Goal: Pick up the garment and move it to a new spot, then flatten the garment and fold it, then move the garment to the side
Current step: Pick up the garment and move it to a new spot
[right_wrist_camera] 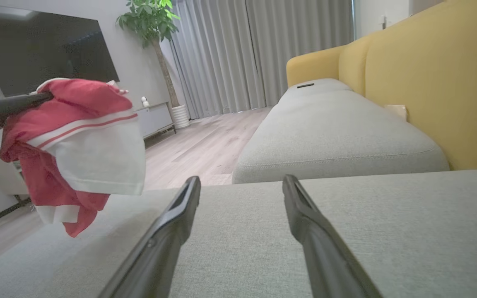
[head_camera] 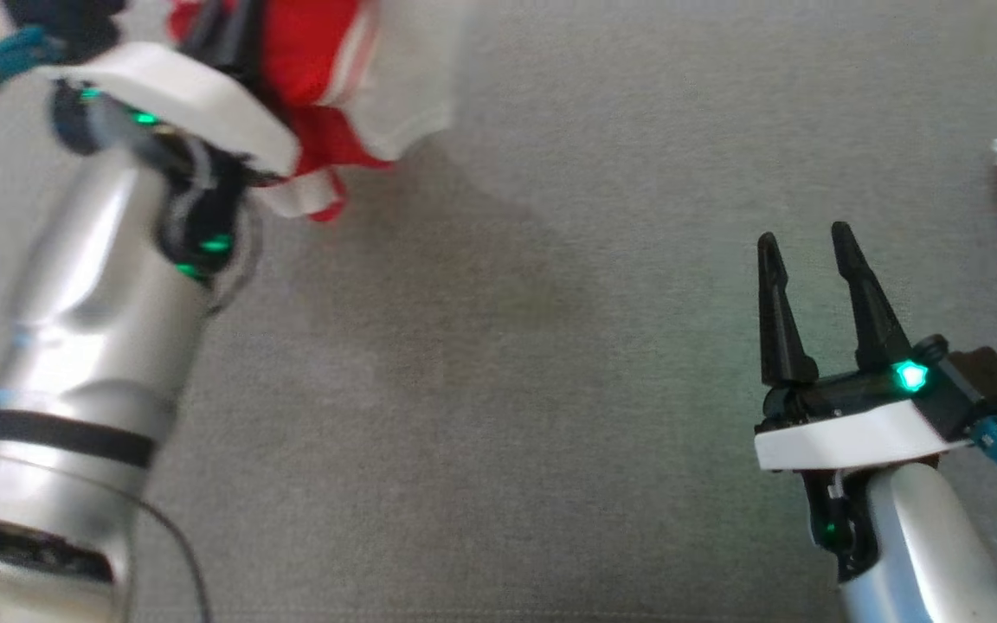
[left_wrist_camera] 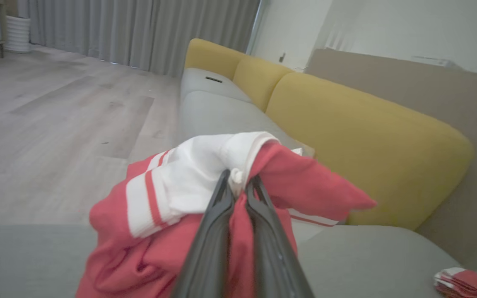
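While left fingers [left_wrist_camera: 213,231] clench the garment [left_wrist_camera: 189,182], right wrist view shows it dangling; right fingers [right_wrist_camera: 172,223] gape.

Yellow-backed grey sofa [right_wrist_camera: 338,136], wood floor [left_wrist_camera: 56,124], grey curtains [right_wrist_camera: 238,54]

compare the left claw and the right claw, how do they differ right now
1. The left claw is shut on the red and white garment; the right claw is open and holds nothing.
2. The left claw holds its load lifted above the grey cushion; the right claw has only bare cushion between its fingers.
3. In the head view the left claw is at the top left and the right claw at the lower right.
Both have two long dark fingers.
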Robot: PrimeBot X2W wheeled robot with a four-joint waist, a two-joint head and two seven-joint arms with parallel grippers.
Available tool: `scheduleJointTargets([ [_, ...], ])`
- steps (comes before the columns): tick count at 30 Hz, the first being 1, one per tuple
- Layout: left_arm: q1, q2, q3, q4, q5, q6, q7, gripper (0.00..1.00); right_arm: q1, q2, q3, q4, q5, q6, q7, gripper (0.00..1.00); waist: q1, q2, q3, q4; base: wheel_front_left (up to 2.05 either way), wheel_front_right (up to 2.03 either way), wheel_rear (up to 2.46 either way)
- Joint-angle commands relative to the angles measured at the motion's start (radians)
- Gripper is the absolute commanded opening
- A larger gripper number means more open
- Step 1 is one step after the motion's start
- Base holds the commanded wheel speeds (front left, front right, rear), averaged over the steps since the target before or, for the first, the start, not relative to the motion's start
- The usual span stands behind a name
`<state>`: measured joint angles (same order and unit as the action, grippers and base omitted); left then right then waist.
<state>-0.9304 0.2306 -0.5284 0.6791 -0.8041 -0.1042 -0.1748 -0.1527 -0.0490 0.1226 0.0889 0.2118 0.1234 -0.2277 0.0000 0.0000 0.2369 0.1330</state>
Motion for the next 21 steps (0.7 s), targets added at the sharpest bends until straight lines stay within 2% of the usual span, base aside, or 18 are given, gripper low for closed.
scheduleJointTargets([
  [1,-0.034,0.017,0.026,-0.052,-0.005,0.009,-0.006,0.00,-0.012,-0.001,0.028,-0.025,0.007,0.007,-0.011,1.00,0.0000,0.0000,-0.026,-0.028,0.00,0.00,0.00],
  [7,0.022,-0.105,-0.004,-0.195,-0.005,0.104,-0.025,0.00,-0.010,-0.001,0.051,-0.008,0.034,0.007,-0.025,1.00,0.0000,0.0000,-0.052,-0.072,0.00,0.00,0.00],
  [11,0.067,-0.156,-0.043,-0.264,-0.010,0.163,-0.033,0.00,-0.014,-0.001,0.055,-0.002,0.050,0.007,-0.030,1.00,0.0000,0.0000,-0.055,-0.111,0.00,0.00,0.00],
  [21,0.101,-0.180,-0.145,-0.325,-0.103,0.284,-0.077,0.00,-0.038,-0.001,0.090,0.001,0.079,0.007,-0.034,1.00,0.0000,0.0000,-0.008,-0.213,0.00,0.00,0.00],
])
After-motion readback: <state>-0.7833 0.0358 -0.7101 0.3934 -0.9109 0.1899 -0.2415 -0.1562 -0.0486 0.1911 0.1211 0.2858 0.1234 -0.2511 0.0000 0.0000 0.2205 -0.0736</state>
